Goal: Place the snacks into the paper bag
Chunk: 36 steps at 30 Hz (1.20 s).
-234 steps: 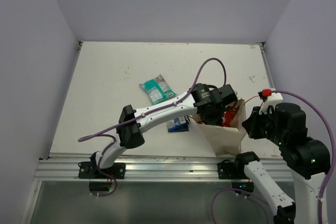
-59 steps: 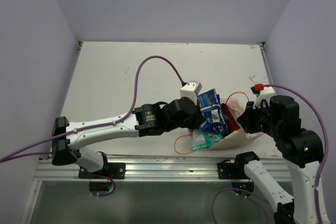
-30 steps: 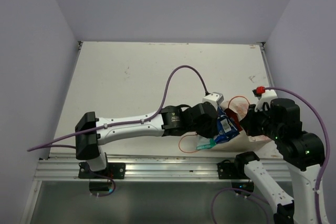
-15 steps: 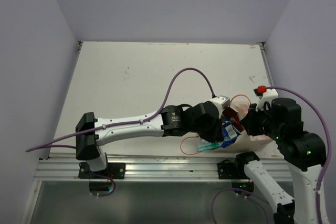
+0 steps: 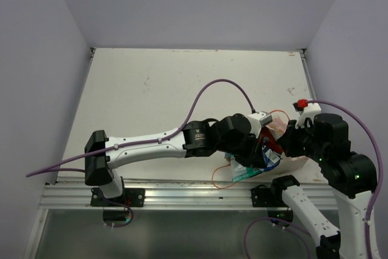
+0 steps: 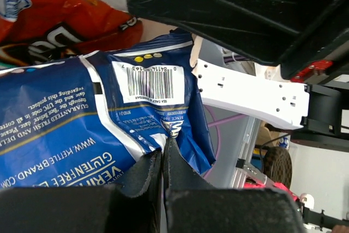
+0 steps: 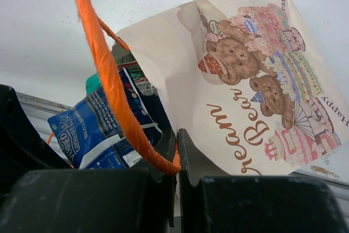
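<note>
My left gripper (image 6: 163, 156) is pushing the clamped blue packet (image 6: 71, 129) into the bag (image 7: 245, 96) ahead. My right gripper (image 7: 175, 137) is pinching the bag's handle (image 7: 95, 53). Next, I judge: going deeper, then releasing.

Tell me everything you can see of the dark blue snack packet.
The dark blue packet is glossy, crinkled foil with a white band, a barcode panel and white print including Kettle Brand and gluten free. The left hand is shut on its edge. It sits at the open mouth of the paper bag, partly behind the bag's wall, beside the orange string handle. The red-orange Doritos packet lies just behind it.
</note>
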Motion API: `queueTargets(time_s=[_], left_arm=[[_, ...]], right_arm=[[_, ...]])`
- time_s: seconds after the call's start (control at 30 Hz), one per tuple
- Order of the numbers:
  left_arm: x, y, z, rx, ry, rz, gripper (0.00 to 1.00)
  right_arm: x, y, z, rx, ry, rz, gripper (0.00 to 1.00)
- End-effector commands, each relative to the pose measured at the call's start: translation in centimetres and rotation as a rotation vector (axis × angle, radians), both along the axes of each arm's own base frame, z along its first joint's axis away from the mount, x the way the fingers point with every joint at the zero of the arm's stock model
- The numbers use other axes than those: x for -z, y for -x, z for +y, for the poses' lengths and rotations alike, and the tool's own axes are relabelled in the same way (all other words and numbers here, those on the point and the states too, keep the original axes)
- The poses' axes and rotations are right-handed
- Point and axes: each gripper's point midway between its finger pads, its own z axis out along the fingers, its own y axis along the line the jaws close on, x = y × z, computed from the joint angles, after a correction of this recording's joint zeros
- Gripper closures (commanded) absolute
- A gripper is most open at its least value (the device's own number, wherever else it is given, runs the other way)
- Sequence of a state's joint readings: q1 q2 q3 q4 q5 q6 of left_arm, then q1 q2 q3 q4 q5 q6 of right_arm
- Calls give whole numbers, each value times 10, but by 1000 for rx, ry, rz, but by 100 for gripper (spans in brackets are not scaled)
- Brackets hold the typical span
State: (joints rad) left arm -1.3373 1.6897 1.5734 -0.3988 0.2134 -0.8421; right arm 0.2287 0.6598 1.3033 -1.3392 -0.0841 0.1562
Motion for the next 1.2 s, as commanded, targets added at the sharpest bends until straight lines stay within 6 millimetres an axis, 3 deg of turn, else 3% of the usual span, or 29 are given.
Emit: queueTargets(time_s=[0.0, 0.2, 0.3, 0.43, 0.5, 0.53, 0.6, 0.67, 0.7, 0.77, 0.8, 0.87, 1.13, 1.17], left_arm=[[-34, 9, -18, 91, 165, -30, 100], [-7, -24, -20, 22, 125, -102, 100], [8, -56, -16, -76, 68, -158, 100], [13, -93, -13, -201, 23, -232, 100], [19, -98, -21, -197, 18, -245, 100], [13, -98, -26, -189, 33, -244, 100], [26, -97, -36, -162, 14, -233, 97], [29, -93, -42, -142, 9, -233, 85], [33, -93, -41, -141, -6, -234, 65], [27, -94, -37, -154, -9, -268, 36], [25, -94, -34, -162, -15, -277, 15], [16, -98, -26, -192, -14, -307, 1], [0, -94, 12, -239, -71, -338, 0], [-13, -91, 21, -248, -53, -345, 1]], right_arm=[[-34, -13, 12, -31, -74, -136, 100], [-35, -11, 12, -35, -75, -139, 100], [-36, -9, 12, -38, -75, -139, 100], [-35, -8, 13, -43, -76, -140, 100], [-34, -8, 13, -42, -75, -140, 100], [-33, -7, 13, -43, -75, -138, 100], [-33, -8, 13, -45, -75, -135, 100], [-33, -9, 13, -47, -73, -138, 100], [-33, -10, 14, -49, -73, -135, 100], [-34, -10, 14, -51, -74, -139, 100], [-33, -11, 15, -53, -75, -136, 100], [-33, -12, 15, -56, -77, -138, 100], [-32, -16, 18, -65, -82, -137, 100], [-32, -16, 18, -66, -81, -136, 100]])
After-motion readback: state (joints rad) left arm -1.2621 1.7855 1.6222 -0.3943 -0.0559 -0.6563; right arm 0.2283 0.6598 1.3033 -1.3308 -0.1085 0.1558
